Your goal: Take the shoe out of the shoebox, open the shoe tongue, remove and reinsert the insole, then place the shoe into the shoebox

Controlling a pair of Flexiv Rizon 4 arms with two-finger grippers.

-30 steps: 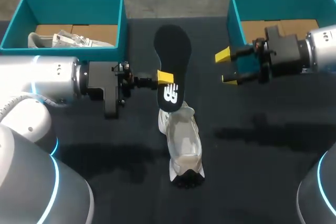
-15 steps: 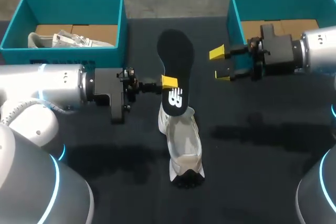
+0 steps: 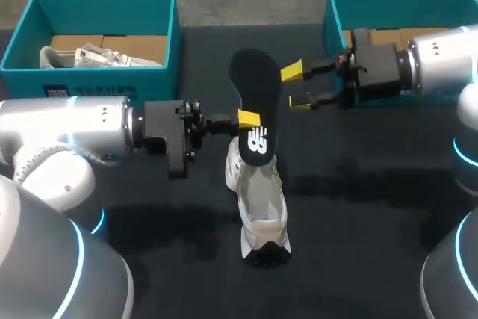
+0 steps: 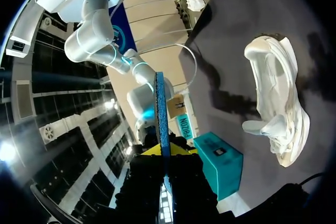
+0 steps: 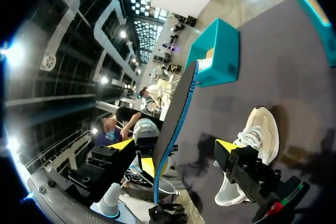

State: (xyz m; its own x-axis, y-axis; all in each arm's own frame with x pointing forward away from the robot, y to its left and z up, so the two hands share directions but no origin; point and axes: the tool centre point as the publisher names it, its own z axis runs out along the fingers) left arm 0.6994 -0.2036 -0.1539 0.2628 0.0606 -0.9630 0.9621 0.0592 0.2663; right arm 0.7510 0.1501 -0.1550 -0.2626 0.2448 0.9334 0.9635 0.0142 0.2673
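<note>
My left gripper (image 3: pixel 246 119) is shut on a black insole (image 3: pixel 256 102) and holds it roughly flat above the table. In the left wrist view the insole (image 4: pixel 161 114) rises edge-on from my gripper (image 4: pixel 164 153). The white shoe (image 3: pixel 258 199) (image 4: pixel 275 103) lies on the black table under the insole's heel end, and also shows beside my left gripper. My right gripper (image 3: pixel 296 86) stands open just right of the insole, not touching it. In the right wrist view the insole (image 5: pixel 176 124) stands ahead of the wide-open gripper (image 5: pixel 175 145), with the shoe (image 5: pixel 252 145) beyond.
A teal shoebox (image 3: pixel 172 28) at the back left holds another white shoe (image 3: pixel 89 56). A second teal shoebox (image 3: pixel 336 13) stands at the back right, behind my right arm. The left box also appears in the right wrist view (image 5: pixel 215 51).
My left gripper has carried the insole to the right. My right arm has moved left, bringing its open gripper close to the insole's edge. The shoe has stayed put.
</note>
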